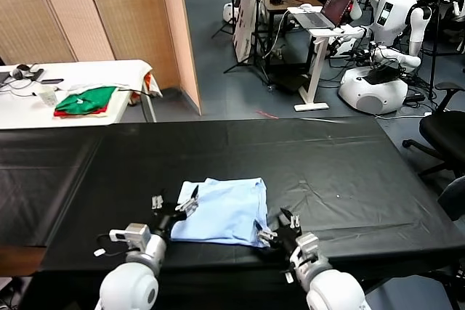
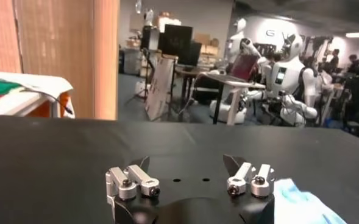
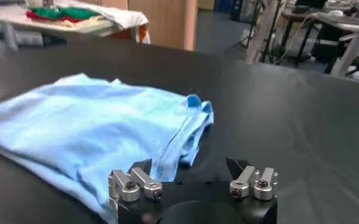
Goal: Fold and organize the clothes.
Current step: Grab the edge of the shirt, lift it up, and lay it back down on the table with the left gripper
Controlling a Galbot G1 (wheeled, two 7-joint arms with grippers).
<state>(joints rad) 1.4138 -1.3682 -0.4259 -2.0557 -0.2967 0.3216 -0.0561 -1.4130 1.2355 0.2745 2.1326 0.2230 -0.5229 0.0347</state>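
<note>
T-shirt [image 1: 221,210]: pale light-blue, folded into a rough rectangle, plain side up, soft wrinkles
Place: lower centre of the head view, flat on the black worktop [image 1: 327,172]
Left tool [image 1: 175,205]: spread wide, holding nothing, at the shirt's left edge
Right tool [image 1: 276,227]: spread wide, holding nothing, at its lower right corner

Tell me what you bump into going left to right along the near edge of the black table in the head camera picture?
Left gripper, open → light-blue T-shirt → right gripper, open.
</note>
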